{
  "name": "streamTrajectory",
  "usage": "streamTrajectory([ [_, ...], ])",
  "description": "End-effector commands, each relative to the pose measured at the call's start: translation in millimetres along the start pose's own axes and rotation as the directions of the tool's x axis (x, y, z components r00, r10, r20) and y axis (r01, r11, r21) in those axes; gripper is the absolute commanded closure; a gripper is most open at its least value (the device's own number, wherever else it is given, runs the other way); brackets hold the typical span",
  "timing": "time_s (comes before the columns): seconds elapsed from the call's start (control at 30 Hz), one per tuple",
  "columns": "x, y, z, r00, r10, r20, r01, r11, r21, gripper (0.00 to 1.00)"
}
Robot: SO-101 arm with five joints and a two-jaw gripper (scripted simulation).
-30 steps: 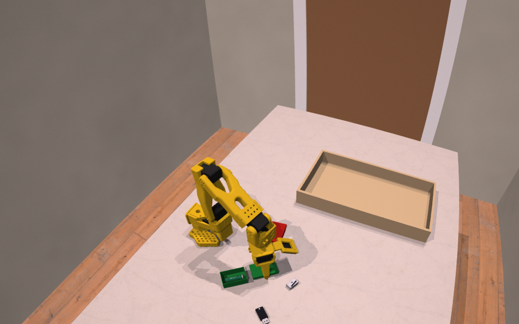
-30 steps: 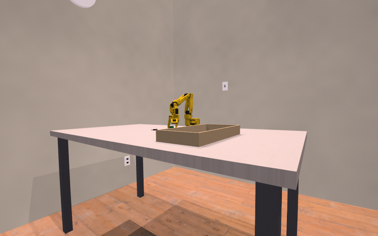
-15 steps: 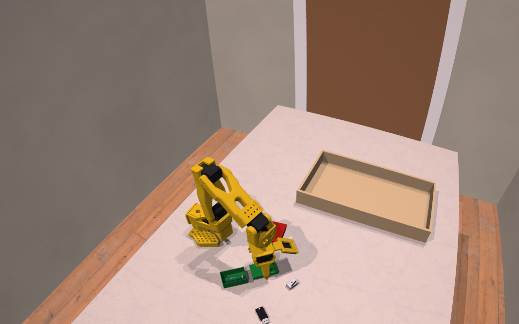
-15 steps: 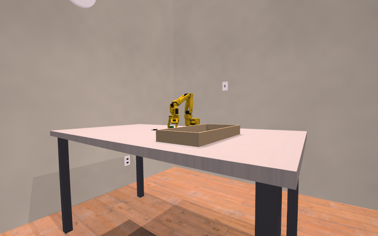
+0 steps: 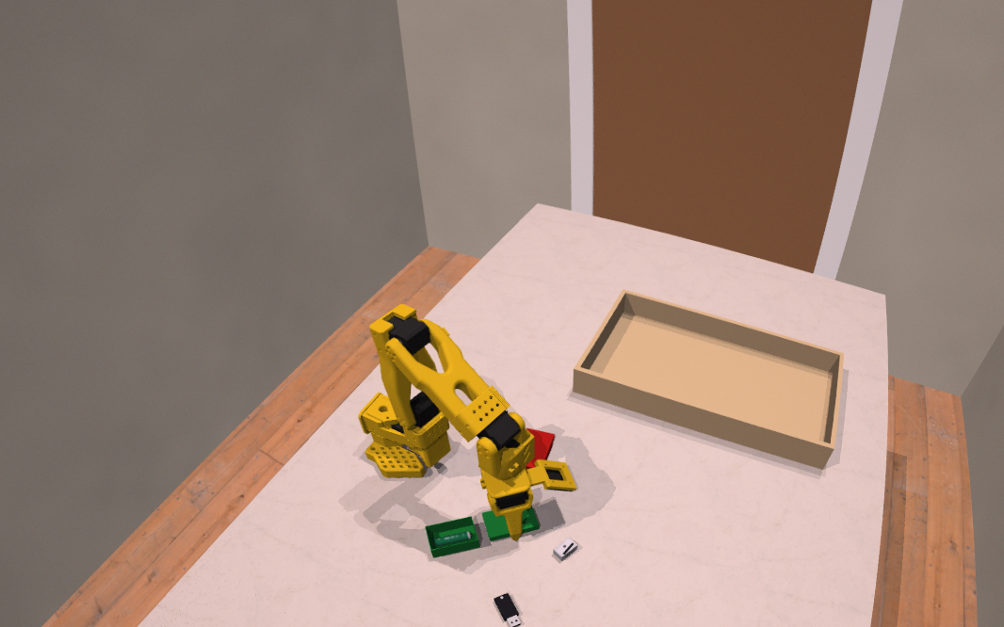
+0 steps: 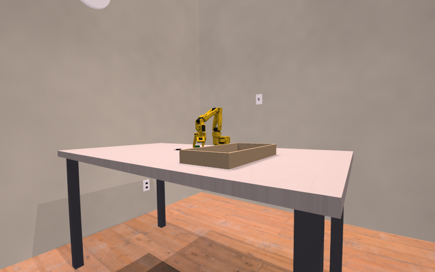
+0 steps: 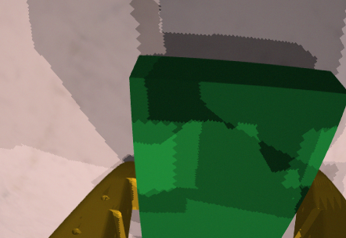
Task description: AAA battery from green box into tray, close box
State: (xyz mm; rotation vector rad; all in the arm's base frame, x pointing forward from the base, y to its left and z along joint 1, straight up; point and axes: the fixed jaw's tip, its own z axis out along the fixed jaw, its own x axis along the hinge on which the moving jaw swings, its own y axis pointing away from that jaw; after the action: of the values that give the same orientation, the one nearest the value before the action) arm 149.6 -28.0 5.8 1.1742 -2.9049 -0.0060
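Note:
The green box's base [image 5: 433, 549] stands open side up on the table. The AAA battery [image 5: 453, 537] lies inside it. The green lid [image 5: 494, 526] [image 7: 168, 166] is off the base, beside it on the right in the top view. My gripper [image 5: 511, 523] [image 6: 198, 146] [image 7: 225, 168] points down and is shut on the lid, one finger at each side. The lid is low over the table; whether it touches is hard to tell. The tray [image 5: 701, 426] [image 6: 205, 159] stands farther back at the right, and nothing shows inside it in the top view.
A red object [image 5: 542, 445] lies behind the gripper, partly hidden by the arm. A small white object [image 5: 565, 549] with a black mark lies to the right of the lid. A black USB stick [image 5: 505, 603] lies nearer the front. The tray has raised walls.

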Motion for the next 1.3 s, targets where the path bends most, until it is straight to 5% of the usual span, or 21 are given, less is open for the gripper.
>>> streamTrajectory([
  [0.0,-1.4,0.4,-0.2,1.0,-0.001,0.006,0.001,1.0,0.007,0.75],
  [1.27,-1.4,0.4,-0.3,1.0,-0.001,0.006,0.001,1.0,0.007,0.71],
])
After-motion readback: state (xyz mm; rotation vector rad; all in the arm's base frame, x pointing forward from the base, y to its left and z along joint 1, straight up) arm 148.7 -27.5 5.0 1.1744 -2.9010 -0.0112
